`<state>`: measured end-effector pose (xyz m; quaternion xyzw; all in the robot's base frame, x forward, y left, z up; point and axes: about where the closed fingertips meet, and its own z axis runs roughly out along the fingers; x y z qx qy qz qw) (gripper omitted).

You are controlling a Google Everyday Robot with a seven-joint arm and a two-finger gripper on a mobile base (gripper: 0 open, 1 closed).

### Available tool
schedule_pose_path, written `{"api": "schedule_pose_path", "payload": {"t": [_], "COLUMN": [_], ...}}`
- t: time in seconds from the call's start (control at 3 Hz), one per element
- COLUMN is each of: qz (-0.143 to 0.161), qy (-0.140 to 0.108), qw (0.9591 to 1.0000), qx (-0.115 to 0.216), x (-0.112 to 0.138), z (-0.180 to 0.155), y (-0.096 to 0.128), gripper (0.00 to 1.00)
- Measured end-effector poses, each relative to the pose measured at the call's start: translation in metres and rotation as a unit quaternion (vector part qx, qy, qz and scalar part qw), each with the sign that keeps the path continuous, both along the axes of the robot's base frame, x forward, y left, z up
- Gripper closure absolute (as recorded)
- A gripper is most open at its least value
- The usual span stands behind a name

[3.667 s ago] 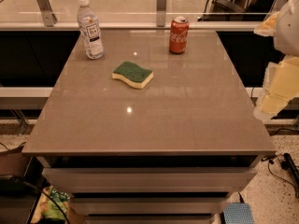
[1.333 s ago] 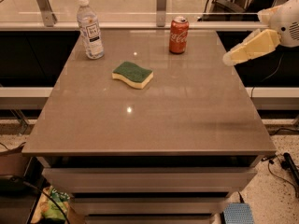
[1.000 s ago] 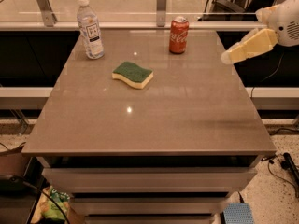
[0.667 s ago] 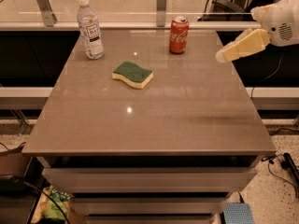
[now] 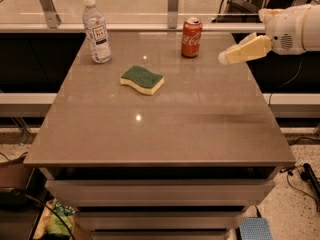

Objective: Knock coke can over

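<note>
The red coke can (image 5: 191, 37) with white script and a silver top stands upright near the far edge of the grey table (image 5: 160, 129), right of centre. My gripper (image 5: 223, 58) comes in from the right on a white arm, its cream fingers pointing left toward the can. It hangs above the table a short way right of the can, apart from it and holding nothing.
A clear water bottle (image 5: 96, 31) with a white cap stands at the far left. A green and yellow sponge (image 5: 142, 80) lies left of centre. A metal and glass railing (image 5: 173, 4) runs behind the table. Cables lie on the floor at right.
My gripper has swung up from the table's right side and moved left toward the coke can. The can, bottle and sponge have not moved.
</note>
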<state>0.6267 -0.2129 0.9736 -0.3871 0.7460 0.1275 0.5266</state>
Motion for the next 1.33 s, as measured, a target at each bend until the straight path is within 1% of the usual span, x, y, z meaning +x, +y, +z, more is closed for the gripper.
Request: {"api": "schedule_pose_path", "payload": {"t": [0.33,0.67,1.0,1.33], "qz": [0.012,0.021,0.031,0.040], "qy": [-0.027,-0.039,-0.039,-0.032], "qw": [0.9990,0.9974,0.9965,0.9957], "qx": [0.033,0.056,0.067,0.077], "x": [0.022,0.043,0.072,0.104], "z": [-0.004,-0.007,-0.008,-0.010], "y": [0.007,0.013,0.021,0.032], "gripper": [0.00,0.00,0.00,0.00]}}
